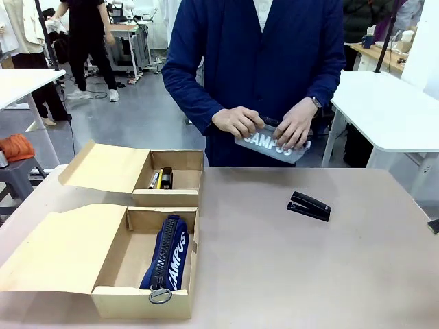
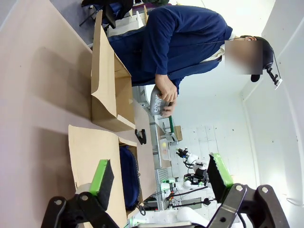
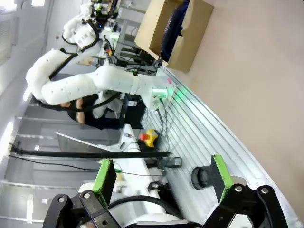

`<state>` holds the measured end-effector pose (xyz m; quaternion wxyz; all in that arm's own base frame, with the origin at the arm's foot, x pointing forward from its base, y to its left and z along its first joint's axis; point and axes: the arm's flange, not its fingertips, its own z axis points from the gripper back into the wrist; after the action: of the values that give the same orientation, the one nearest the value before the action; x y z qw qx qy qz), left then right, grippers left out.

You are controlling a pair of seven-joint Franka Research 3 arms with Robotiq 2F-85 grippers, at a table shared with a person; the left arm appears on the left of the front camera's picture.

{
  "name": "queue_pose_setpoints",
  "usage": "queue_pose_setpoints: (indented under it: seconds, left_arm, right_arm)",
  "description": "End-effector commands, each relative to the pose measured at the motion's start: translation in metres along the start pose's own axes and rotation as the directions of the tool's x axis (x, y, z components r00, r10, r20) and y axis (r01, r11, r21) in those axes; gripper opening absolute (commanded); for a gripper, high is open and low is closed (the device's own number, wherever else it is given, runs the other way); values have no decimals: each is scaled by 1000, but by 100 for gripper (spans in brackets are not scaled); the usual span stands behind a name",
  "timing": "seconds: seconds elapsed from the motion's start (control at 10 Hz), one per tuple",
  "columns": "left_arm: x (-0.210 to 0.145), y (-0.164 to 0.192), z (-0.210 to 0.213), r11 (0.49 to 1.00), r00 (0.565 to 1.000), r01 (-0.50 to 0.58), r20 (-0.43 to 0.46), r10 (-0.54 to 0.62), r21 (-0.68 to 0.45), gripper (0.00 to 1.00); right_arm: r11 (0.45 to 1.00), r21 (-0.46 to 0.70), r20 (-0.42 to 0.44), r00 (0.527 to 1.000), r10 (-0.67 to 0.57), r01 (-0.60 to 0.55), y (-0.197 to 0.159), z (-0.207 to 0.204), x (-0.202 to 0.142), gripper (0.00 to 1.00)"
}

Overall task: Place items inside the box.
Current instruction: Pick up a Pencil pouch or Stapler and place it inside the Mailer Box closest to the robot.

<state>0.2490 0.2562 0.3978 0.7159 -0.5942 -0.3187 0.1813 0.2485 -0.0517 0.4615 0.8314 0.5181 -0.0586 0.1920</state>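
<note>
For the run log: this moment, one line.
near box: navy pouch inside; far box: utility knife inside; stapler: on table; person: holding grey pouch; left fingers: open; right fingers: open

The person's hands (image 1: 236,122) cover the top of a grey lettered pouch (image 1: 269,147). The wall of the far box (image 1: 168,199) hides most of the utility knife (image 1: 157,179). A dark object (image 1: 433,226) is cut off at the front view's right edge.

- Table (image 1: 274,274) right of the boxes is bare except for the stapler (image 1: 309,205), which has free room all round.
- Near box (image 1: 113,301): navy pouch (image 1: 168,253) fills the right side, left half is free.
- Far box (image 1: 168,197): right part is free.
- Flaps (image 1: 62,247) spread out leftward.
- Person's hands (image 1: 236,122) hold a grey pouch (image 1: 271,145) over the far edge.
</note>
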Motion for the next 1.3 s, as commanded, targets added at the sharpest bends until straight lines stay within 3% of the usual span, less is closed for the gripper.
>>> queue_pose_setpoints:
  seconds: [0.0, 0.2, 0.3, 0.4, 0.5, 0.6, 0.7, 0.8, 0.9, 1.1, 1.2]
  left_arm:
    - [0, 0, 0, 1000, 1000, 0, 0, 0, 0, 100]
    - [4, 3, -7, 1000, 1000, -10, 27, 10, 13, 100]
    - [15, 11, -20, 994, 985, 23, 170, -40, 103, 100]
    - [27, 28, -42, 977, 978, -65, 209, 22, 201, 100]
    - [23, 28, -48, 976, 982, -172, 98, 160, 135, 100]
    - [15, 16, -8, 994, 993, -19, 114, 7, 107, 100]
    - [15, 16, -8, 994, 993, -19, 114, 7, 107, 100]
    - [15, 16, -8, 994, 993, -19, 114, 7, 107, 100]
    - [15, 16, -8, 994, 993, -19, 114, 7, 107, 100]
    - [15, 16, -8, 994, 993, -19, 114, 7, 107, 100]
    - [15, 16, -8, 994, 993, -19, 114, 7, 107, 100]
  right_arm:
    - [998, 54, 15, 999, -38, 37, 1, 1, -3, 100]
    - [997, 48, 75, 995, -58, 55, -11, 9, 1, 100]
    - [995, 46, 149, 984, -93, 87, -24, 16, 5, 100]
    - [987, 81, 147, 978, -151, 140, -41, 21, 10, 100]
    - [988, 95, 158, 978, -137, 123, -45, 21, 15, 100]
    - [996, 50, 140, 987, -81, 74, -49, 17, 31, 100]
    - [999, -33, 82, 996, -32, 35, -62, 1, 67, 100]
    - [992, -124, 81, 997, -6, 16, -78, -19, 103, 100]
    - [972, -231, 147, 986, 75, -39, -97, -46, 147, 100]
    - [907, -398, 164, 963, 216, -135, -121, -81, 189, 100]
    - [889, -443, 79, 982, 173, -121, -125, -99, 186, 100]
